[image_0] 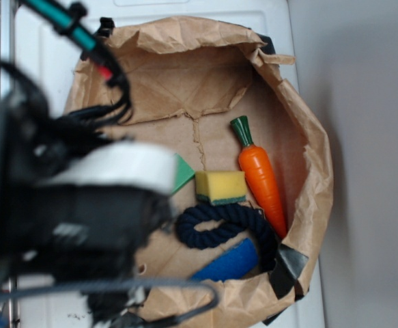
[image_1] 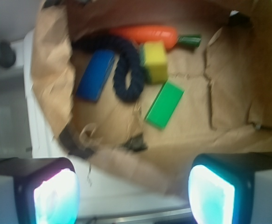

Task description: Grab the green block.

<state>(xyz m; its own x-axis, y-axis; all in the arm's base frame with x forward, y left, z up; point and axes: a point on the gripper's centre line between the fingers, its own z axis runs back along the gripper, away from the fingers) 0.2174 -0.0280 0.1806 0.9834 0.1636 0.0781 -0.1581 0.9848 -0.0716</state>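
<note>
Paper-lined bin (image_1: pixel 52 88), unlabelled green block (image_1: pixel 164 104)

My pincer (image_1: pixel 135 196) has smooth, glossy fingertips (image_1: pixel 56 196) that look like translucent plastic set in dark housings. The bag (image_0: pixel 308 137) lining the work area is brown paper, matt, creased and crumpled. The green block (image_1: pixel 164 104) is smooth and matt. The yellow sponge (image_0: pixel 220 184) looks porous and matt. The carrot (image_0: pixel 262 178) is smooth with a slight sheen. The rope ring (image_0: pixel 229 222) is dark twisted cord, rough. The blue block (image_1: pixel 95 74) is matt. The table (image_0: pixel 205 7) is white and smooth.
</note>
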